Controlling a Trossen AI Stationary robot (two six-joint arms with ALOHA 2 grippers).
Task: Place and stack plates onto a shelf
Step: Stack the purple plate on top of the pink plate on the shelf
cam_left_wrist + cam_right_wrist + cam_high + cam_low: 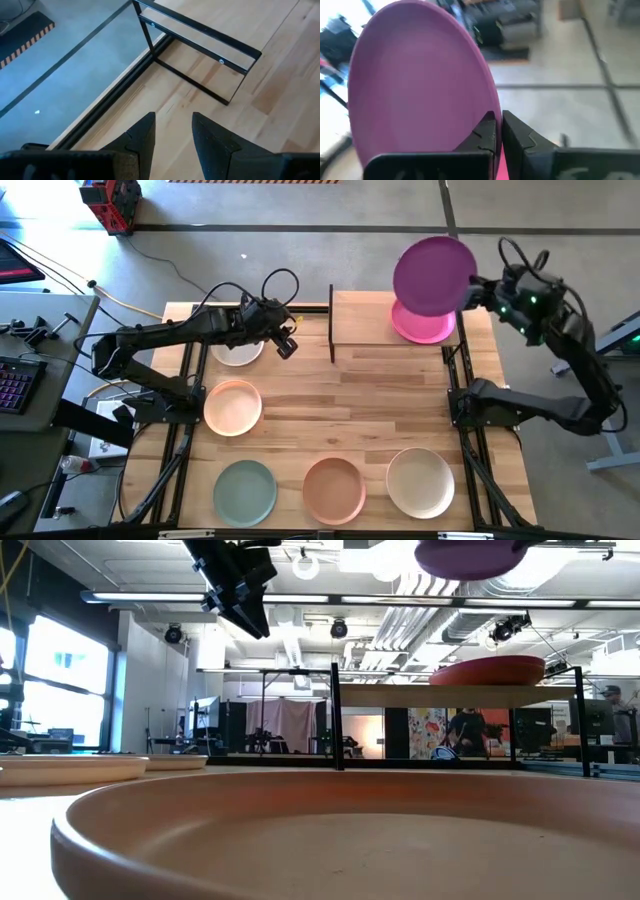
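My right gripper (472,290) is shut on the purple plate (433,275), held in the air over the magenta plate (422,325). The magenta plate rests by its underside on the right half of the shelf (362,318). In the low view the purple plate (470,555) hangs well above the magenta plate (490,670) and the shelf board (400,695). My left gripper (288,345) is open and empty, in the air left of the shelf's left upright (200,55), beside the off-white plate (238,352). My right gripper holds the purple plate by its rim (487,107), on the plate's right side, pinched between the two fingers (487,132). The fingers come roughly level from the table's right. The plate is lifted clear and about level, above the magenta plate (501,167).
Several more plates lie on the table: a peach one (233,406) at the left, then sage green (245,490), salmon (334,488) and cream (421,482) along the near edge. The shelf's left half is bare. The salmon plate (300,840) fills the low view's foreground.
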